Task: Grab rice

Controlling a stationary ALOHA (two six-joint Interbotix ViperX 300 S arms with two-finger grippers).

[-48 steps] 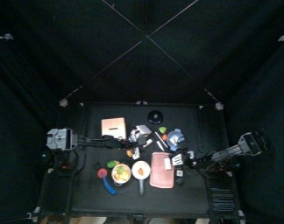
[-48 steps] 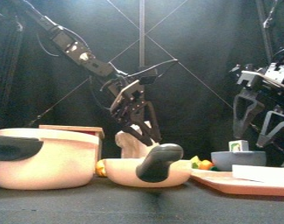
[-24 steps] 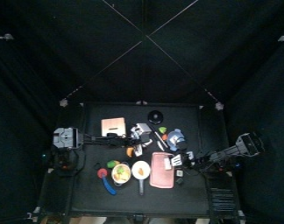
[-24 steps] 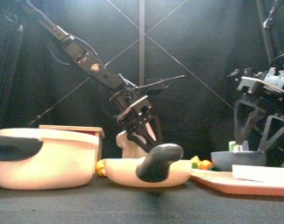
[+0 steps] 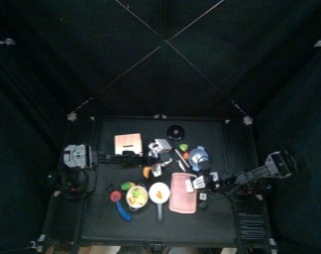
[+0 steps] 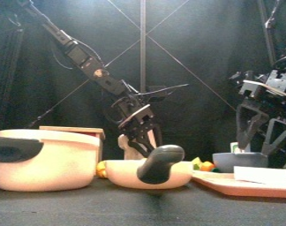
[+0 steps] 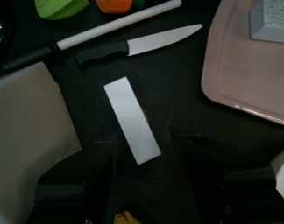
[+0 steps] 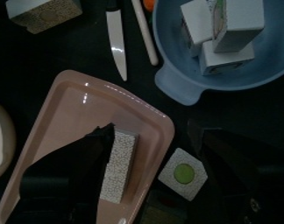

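Note:
The rice looks like a speckled grey block (image 8: 121, 166) lying on the pink board (image 8: 74, 131); its corner also shows in the left wrist view (image 7: 271, 19). My right gripper (image 8: 156, 188) hangs open over the board, with the block between its jaws and untouched. My left gripper (image 7: 151, 149) is open low over the table, above a white strip (image 7: 135, 118) and beside the pink board (image 7: 256, 70). From the front, the left gripper (image 6: 139, 134) hangs behind a cream bowl, and the right gripper (image 6: 261, 124) is higher at the right.
A black-handled knife (image 7: 138, 45) and a white stick (image 7: 115, 24) lie near the strip. A blue bowl (image 8: 226, 44) holds white blocks, and a second speckled block (image 8: 45, 10) lies beyond. A cream pot (image 6: 40, 159) and a black-handled bowl (image 6: 152, 168) stand at the front.
My left gripper has come down towards the table, still open. The right arm has also come down a little.

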